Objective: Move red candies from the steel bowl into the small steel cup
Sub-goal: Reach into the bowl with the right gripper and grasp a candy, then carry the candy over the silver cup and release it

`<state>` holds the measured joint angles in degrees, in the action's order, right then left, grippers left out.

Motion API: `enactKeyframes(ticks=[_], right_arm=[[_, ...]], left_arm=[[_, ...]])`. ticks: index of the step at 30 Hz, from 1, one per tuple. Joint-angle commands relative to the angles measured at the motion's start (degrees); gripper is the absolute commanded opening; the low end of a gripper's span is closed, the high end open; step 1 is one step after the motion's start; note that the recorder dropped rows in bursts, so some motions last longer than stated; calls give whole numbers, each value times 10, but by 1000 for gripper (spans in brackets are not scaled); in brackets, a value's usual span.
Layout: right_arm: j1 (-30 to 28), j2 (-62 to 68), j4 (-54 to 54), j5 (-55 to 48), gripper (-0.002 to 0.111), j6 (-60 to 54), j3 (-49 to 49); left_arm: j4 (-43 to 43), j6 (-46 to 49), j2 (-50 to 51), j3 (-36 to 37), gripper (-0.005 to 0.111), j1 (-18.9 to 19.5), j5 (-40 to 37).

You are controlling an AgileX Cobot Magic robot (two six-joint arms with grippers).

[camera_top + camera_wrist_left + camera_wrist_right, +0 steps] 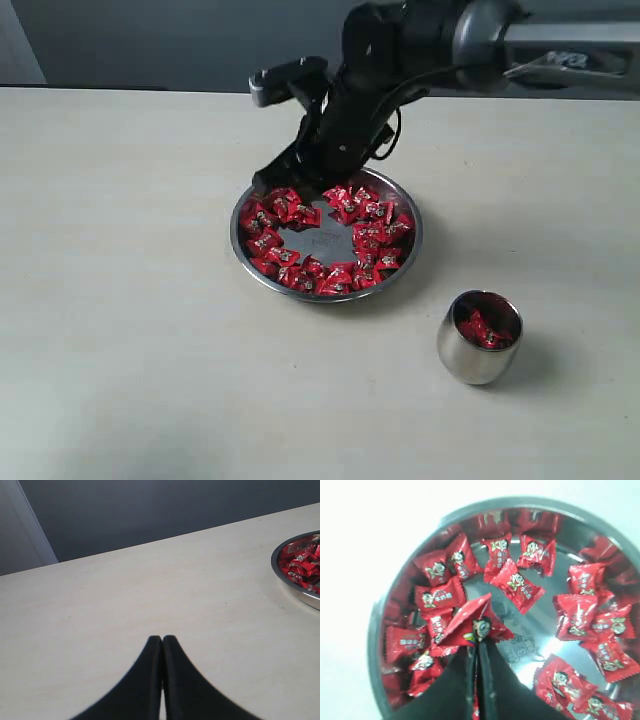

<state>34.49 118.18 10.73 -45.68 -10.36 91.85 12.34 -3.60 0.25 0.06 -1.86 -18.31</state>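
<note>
Right wrist view: the right jaws are pressed together on the edge of one candy (470, 616), whose wrapper fans out past the tips. They pinch the crimped wrapper rather than the body. That looks the practical hold for so small and slick a piece, though a thin one that could slip on the carry. The candy is held well above the bowl (374, 630), over the other candies (580, 615) on that side. It is clear of them.

In the exterior view the right arm (350, 110) reaches down from the far right, with its jaws above the far-left part of the bowl (328, 296), which stands mid-counter (120, 320). The candies lie in a ring along the wall and the flat middle is bare.

The cup (478, 358) stands upright, near and right of the bowl and apart from it. A few candies (484, 328) are already in it and many are left in the bowl, so the task looks well short of done. The next move calls for a carry near-right to centre over the narrow mouth before letting go.

The left jaws are pressed together on nothing, over bare counter, with the bowl's rim (300, 596) at the edge of their view. They seem parked out of the way.
</note>
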Motion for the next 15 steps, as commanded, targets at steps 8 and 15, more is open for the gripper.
enactKeyframes(ticks=[8, 15], right_arm=[[16, -362, 12, 80, -1, 28, -301], [16, -547, -127, 82, -1, 245, -538]], left_arm=[[1, -3, -2, -1, 0, 0, 4], [1, -3, -2, -1, 0, 0, 4]])
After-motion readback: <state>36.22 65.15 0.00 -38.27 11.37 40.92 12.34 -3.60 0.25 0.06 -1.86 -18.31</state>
